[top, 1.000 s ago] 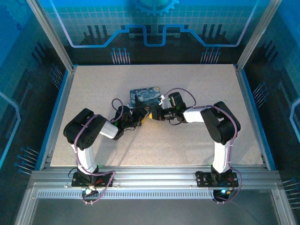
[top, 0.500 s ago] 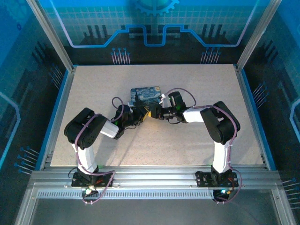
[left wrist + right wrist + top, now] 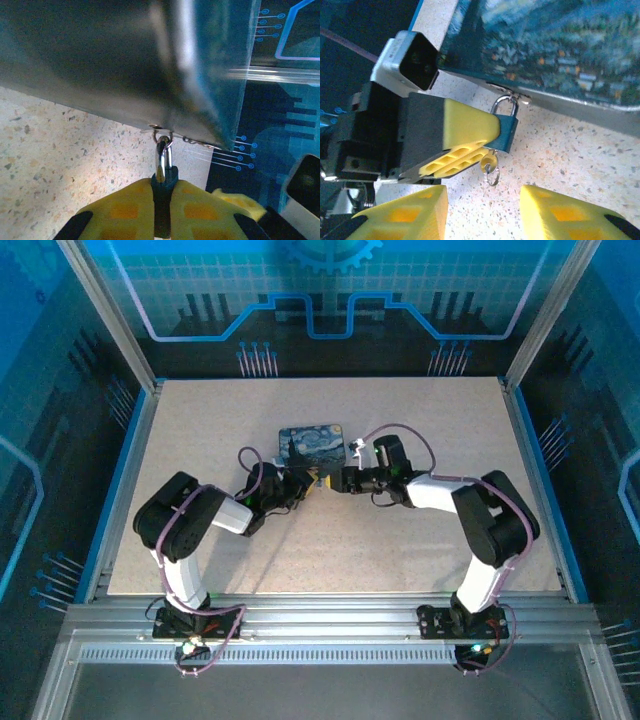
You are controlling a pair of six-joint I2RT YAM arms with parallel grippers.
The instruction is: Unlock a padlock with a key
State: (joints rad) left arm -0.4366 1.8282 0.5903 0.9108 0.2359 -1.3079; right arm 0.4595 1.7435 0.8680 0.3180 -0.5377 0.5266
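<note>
"Two hands to enter. Item one, the left hand (image 3: 161, 200): condition?"

"Closed tight. Its yellow fingers (image 3: 122, 207) pinch the dark blue body of the padlock (image 3: 507, 131), one on each flat side."

"Padlock, location?"

"Near side of the box (image 3: 312, 443), low over the table (image 3: 420, 430). The pale shackle (image 3: 164, 152) is hooked through a small metal loop (image 3: 512, 96) on the box's edge, with the shackle uppermost and the body below it. From above, the padlock lies between the two hands."

"Item two, the right hand (image 3: 485, 212)?"

"Open. Its fingers (image 3: 415, 212) stand well apart, with bare table between them and nothing held. It faces the padlock from the side opposite the left hand, near it but clear of it."

"Key?"

"One key (image 3: 488, 161) with a yellowish head, at the padlock's lower end, just beside the left hand's lower finger. A thin wire ring (image 3: 492, 176) hangs from it. It seems to be seated in the keyhole, but the blade is hidden, so enter that as uncertain."

"Box?"

"One, dark blue with a swirling painted print, lying flat on the speckled table, just beyond both hands."
</note>
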